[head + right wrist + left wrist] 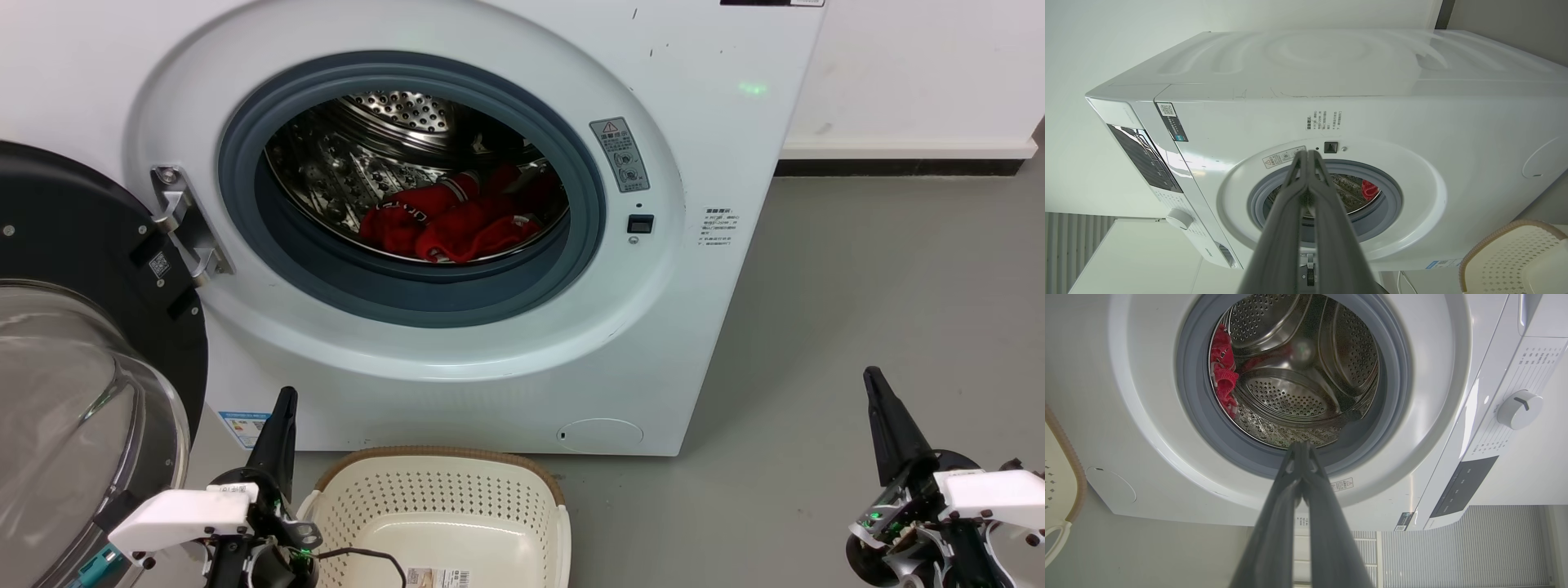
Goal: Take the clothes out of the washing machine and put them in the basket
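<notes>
The white washing machine (457,359) stands with its door swung open to the left. Bright-red clothes (457,220) lie heaped low in the steel drum; they also show in the left wrist view as clothes (1224,375) and in the right wrist view as a red patch of clothes (1370,188). The cream basket (445,510) with a brown rim sits on the floor before the machine, holding no clothes. My left gripper (283,396) is shut and empty beside the basket's left side. My right gripper (873,377) is shut and empty, far right over the floor.
The round glass door (82,367) juts out at the left, close to my left arm. Grey floor (857,310) spreads to the right of the machine. A white wall with a dark skirting (898,167) runs behind. A dark cable (367,559) hangs over the basket's near edge.
</notes>
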Tool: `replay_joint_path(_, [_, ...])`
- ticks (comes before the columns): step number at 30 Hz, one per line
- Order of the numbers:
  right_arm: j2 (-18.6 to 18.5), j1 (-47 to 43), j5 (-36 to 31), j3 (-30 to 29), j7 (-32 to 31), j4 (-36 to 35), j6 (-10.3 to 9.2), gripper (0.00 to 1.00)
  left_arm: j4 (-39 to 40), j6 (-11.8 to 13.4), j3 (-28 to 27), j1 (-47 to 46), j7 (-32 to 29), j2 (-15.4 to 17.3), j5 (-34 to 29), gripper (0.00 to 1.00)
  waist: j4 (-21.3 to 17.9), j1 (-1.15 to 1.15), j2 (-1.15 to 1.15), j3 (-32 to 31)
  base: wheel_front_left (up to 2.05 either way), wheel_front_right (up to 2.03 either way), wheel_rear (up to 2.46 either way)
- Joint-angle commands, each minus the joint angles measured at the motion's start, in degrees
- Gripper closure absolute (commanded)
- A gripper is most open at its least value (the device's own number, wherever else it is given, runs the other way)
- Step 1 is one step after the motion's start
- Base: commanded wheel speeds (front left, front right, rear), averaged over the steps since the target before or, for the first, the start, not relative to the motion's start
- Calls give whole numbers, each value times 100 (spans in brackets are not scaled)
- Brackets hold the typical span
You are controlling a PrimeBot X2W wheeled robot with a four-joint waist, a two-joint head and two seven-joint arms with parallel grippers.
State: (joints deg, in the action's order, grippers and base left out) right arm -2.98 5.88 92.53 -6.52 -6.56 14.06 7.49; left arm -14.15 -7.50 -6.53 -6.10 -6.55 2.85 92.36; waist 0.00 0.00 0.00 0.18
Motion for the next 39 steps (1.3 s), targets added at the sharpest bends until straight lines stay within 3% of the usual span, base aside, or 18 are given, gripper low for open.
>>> replay_joint_path(1, [18, 76, -28, 3, 9, 8, 0, 100, 13, -11, -9, -29, -11, 3, 10, 100, 0, 0, 0, 0, 0, 0, 0])
replay_joint_path(8, [18, 76, -28, 3, 9, 8, 0, 100, 13, -11, -9, -29, -11, 3, 10, 100, 0, 0, 0, 0, 0, 0, 0])
replay_joint_path(9, [0, -4, 1, 0, 0, 8, 0, 0, -10, 1, 1, 3, 1, -2, 0, 0, 0, 0, 0, 0, 0, 0, 0])
replay_joint_path(18, [3, -153, -155, 114, 242, -78, 0, 0, -51, 2, 289, -27, 248, -8, -164, 0, -4, 0, 0, 4, 0, 0, 0])
replay_joint_path(29, [3, -274, -1480, 38, 584, -506, 0, 0, 405, 2, 443, -110, 589, -5, -1442, 0, 31, 0, 0, 10, 0, 0, 0])
replay_joint_path(39, [4, -402, -3085, 90, 817, -998, 0, 0, 796, 2, 542, -167, 820, -3, -2787, 0, 70, 0, 0, 0, 0, 0, 0])
